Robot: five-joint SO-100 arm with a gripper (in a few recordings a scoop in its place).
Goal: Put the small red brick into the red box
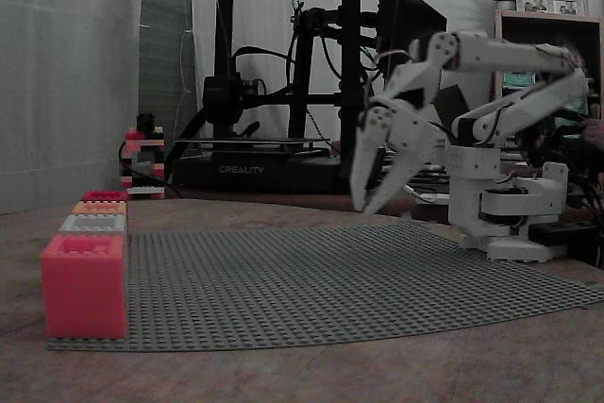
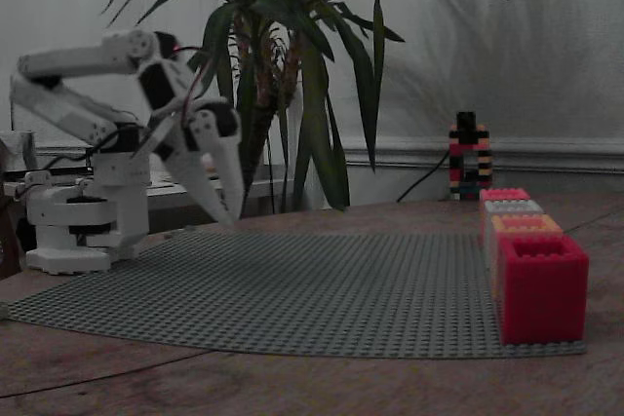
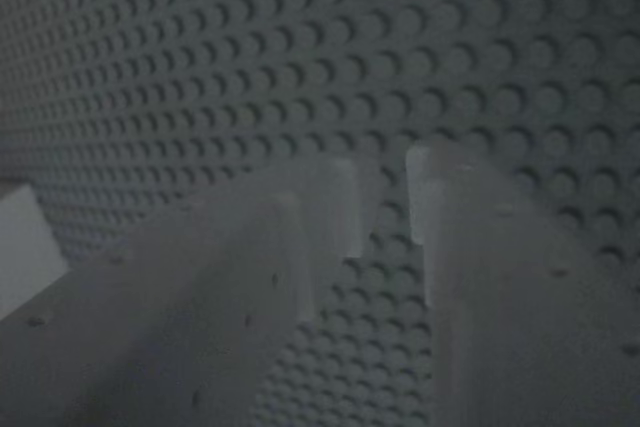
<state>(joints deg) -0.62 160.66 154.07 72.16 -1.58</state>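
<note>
Four boxes are lined along the grey studded baseplate edge; the red box is counted nearest in a fixed view. The gripper is held shut, empty, above the baseplate. A wooden table and a plant are seen.

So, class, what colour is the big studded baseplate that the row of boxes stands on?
Grey: the studded baseplate shows best in a fixed view; the wrist view shows its studs close up.

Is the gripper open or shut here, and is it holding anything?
Shut and empty: in the wrist view the gripper shows nothing between its fingertips with only the studded baseplate behind.
</note>
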